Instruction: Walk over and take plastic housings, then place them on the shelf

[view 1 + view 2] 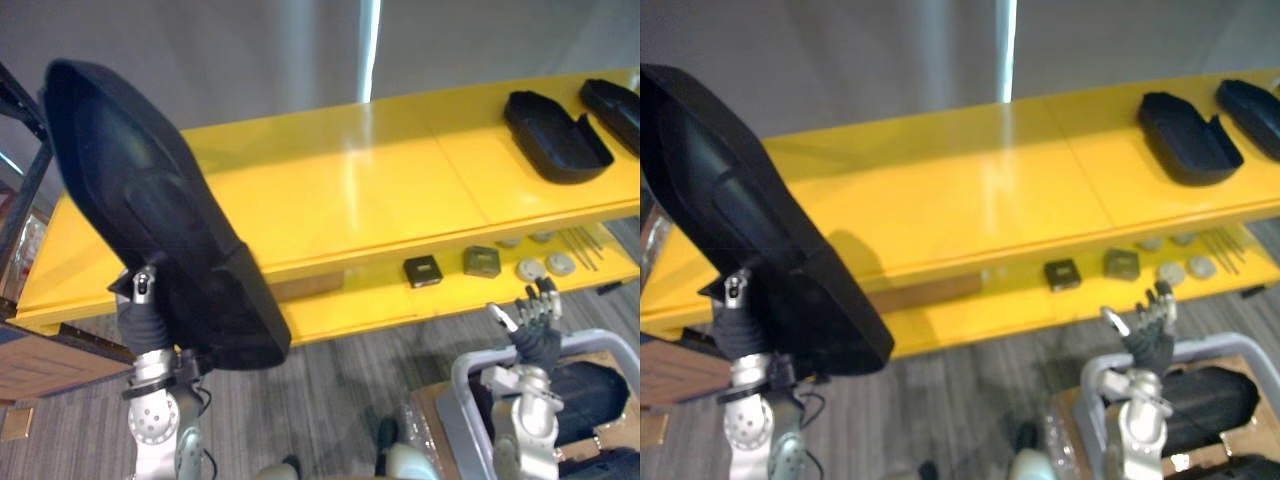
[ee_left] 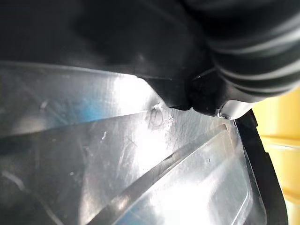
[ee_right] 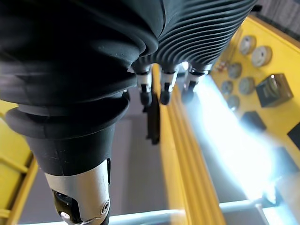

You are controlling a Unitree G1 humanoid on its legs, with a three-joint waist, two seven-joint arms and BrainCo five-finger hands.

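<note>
While the left hand [image 1: 143, 297] grips one plastic housing [image 1: 150, 200], two housings [image 1: 555, 135] lie on the yellow shelf [image 1: 380, 190]. Right hand [image 1: 537, 325] is held level with fingers spread; grey carpet [image 1: 330, 400] below.

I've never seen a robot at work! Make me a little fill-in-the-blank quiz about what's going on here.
1. The left hand holds up a large housing coloured ____.
2. The top shelf already bears ____ other housings, at its right end.
3. That shelf is painted ____.
4. The right hand, fingers straight, holds ____.

Missing words: black; two; yellow; nothing.
</note>
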